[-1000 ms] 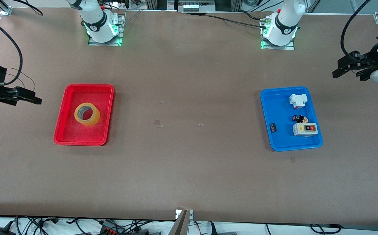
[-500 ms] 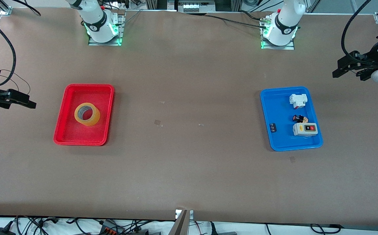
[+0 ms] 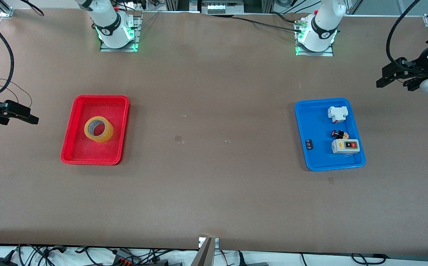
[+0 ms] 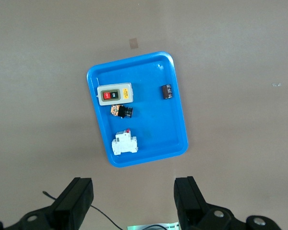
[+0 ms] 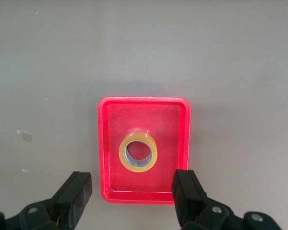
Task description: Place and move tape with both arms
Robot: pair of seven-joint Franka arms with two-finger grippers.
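Note:
The tape [image 3: 98,129], a yellowish translucent ring, lies flat in the red tray [image 3: 101,98] toward the right arm's end of the table. My right gripper [image 3: 31,115] hangs open and empty high over the table beside that tray. In the right wrist view the tape [image 5: 138,155] sits mid-tray [image 5: 144,100], with the right gripper [image 5: 132,191] spread wide above the tray's edge. My left gripper [image 3: 382,77] hovers open and empty over the table's other end, past the blue tray [image 3: 315,122]. The left wrist view shows the left gripper [image 4: 133,196] wide apart, off the blue tray [image 4: 175,124].
The blue tray holds a white-and-grey switch box [image 3: 345,146], a white breaker [image 3: 337,113], a small red-and-black button [image 3: 338,134] and a small black part [image 3: 309,144]. Both arm bases [image 3: 116,31] stand along the table's edge farthest from the front camera.
My right gripper has drawn back a little from the red tray toward the table's end. The left arm and the tape have not moved.

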